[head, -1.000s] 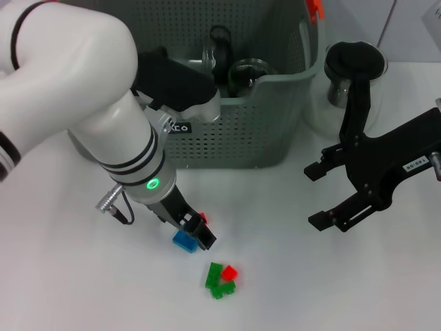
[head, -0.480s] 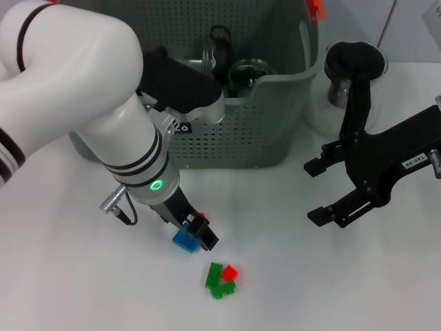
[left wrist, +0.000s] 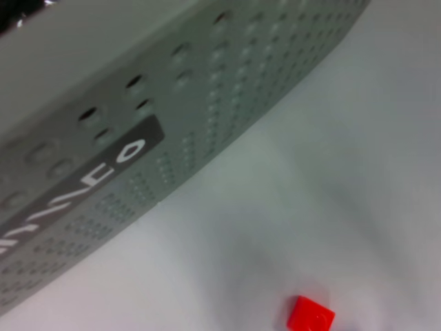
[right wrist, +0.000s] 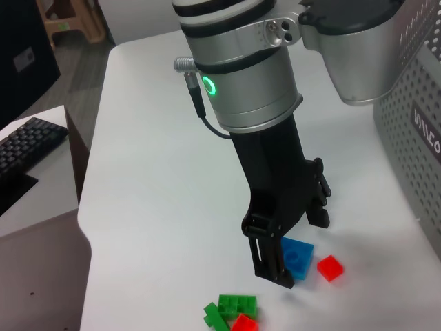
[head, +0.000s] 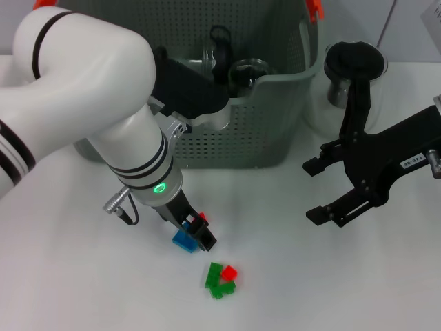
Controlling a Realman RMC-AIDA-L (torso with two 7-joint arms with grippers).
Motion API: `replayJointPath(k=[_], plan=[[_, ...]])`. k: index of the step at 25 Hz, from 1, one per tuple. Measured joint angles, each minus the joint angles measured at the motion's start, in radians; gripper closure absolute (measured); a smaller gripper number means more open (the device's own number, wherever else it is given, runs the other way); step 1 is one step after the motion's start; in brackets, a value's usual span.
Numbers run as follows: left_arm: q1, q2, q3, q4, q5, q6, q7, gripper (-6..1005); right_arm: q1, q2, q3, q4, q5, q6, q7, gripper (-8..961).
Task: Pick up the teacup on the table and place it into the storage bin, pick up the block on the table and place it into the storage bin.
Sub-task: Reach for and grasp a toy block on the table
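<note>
Left end effector (head: 195,231) apparently straddles blue block (head: 184,241); bin (head: 275,124) near.

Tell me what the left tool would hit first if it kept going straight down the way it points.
Most likely the blue block: the left tool points down with the block at its fingertips, then the white table just beneath. Whether they already touch is unclear.

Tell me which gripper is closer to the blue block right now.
Left. The left gripper is down at the blue block, its fingers around it near the table. The right gripper hangs open well off to the right, beside the storage bin.
</note>
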State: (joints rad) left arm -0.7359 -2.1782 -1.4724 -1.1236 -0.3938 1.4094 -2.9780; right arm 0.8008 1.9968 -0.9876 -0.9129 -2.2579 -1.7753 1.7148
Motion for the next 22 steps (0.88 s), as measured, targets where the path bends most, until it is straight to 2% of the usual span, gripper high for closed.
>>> replayJointPath(k=[22], plan=[[-0.009, 0.000, 0.013, 0.022, 0.039, -0.019, 0.001, 102, 0.000, -0.001, 0.001, 0.000, 0.002, 0.015, -0.001, 7]])
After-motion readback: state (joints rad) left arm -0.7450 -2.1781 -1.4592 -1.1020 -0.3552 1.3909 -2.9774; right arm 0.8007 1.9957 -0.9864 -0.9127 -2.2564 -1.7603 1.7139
